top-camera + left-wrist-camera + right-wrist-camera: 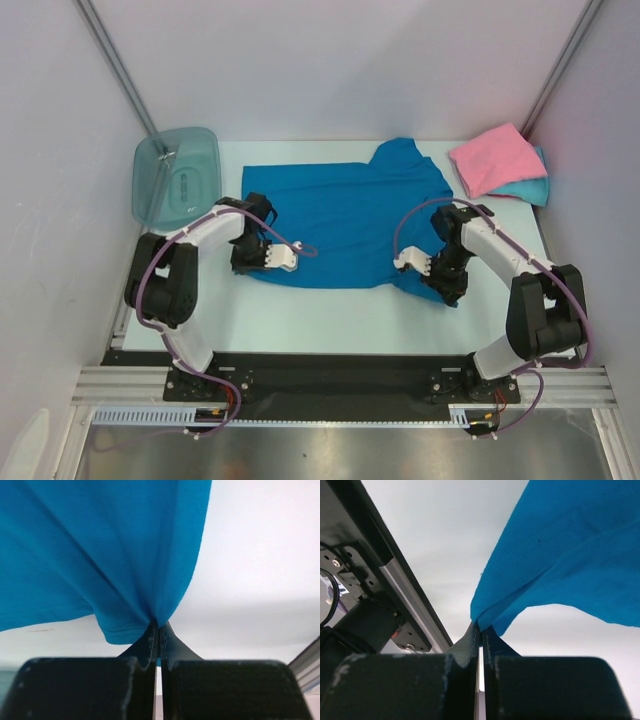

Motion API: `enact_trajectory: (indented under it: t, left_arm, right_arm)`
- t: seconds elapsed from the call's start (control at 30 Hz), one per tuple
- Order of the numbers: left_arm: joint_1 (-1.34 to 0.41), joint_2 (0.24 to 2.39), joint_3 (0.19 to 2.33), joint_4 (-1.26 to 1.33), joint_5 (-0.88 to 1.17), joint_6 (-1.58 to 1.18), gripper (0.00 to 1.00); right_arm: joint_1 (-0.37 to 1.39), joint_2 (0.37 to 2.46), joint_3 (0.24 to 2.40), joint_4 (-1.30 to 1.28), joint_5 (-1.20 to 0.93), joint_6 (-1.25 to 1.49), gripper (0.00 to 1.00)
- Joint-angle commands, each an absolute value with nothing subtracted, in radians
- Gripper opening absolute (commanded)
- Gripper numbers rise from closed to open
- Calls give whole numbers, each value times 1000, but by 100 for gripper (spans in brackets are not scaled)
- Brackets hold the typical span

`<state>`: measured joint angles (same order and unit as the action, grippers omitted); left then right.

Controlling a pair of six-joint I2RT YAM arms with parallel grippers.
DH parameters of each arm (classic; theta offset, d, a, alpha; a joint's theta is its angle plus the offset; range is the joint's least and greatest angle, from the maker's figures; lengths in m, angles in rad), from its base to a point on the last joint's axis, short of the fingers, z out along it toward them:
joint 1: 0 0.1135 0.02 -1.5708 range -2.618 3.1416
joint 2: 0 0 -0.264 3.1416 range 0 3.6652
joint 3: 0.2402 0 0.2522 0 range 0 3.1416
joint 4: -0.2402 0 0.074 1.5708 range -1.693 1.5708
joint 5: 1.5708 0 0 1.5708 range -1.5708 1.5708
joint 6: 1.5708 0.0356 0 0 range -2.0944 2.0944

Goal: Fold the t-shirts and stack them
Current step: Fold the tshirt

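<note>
On the table (330, 320), top view: deep blue soft cloth t-shirt (345, 215) is lying spread at centre.
Left wrist view: left gripper (158, 630) is pinching its near edge, jaws closed.
Right wrist view: right gripper (480, 629) is clamping that edge likewise.
Handling: light, limp, probably draping; edge corners are offering the best hold.

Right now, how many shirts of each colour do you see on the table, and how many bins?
blue shirt: 1
pink shirt: 1
turquoise shirt: 1
teal bin: 1
Total: 4
</note>
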<state>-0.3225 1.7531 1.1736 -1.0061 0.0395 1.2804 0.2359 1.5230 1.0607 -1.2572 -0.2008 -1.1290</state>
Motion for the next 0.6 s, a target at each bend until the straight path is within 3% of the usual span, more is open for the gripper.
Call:
enact_trajectory:
  t: [0.0,0.57]
  left_arm:
    - [-314,1692,1149,-1086,83,1325,0]
    - [-314,1628,1023,-1055,71,1341,0]
  right_arm:
    - [238,1511,1054,-1318,-187,-1216,0]
    - [302,1427,939,-1266,-130,-1264,0]
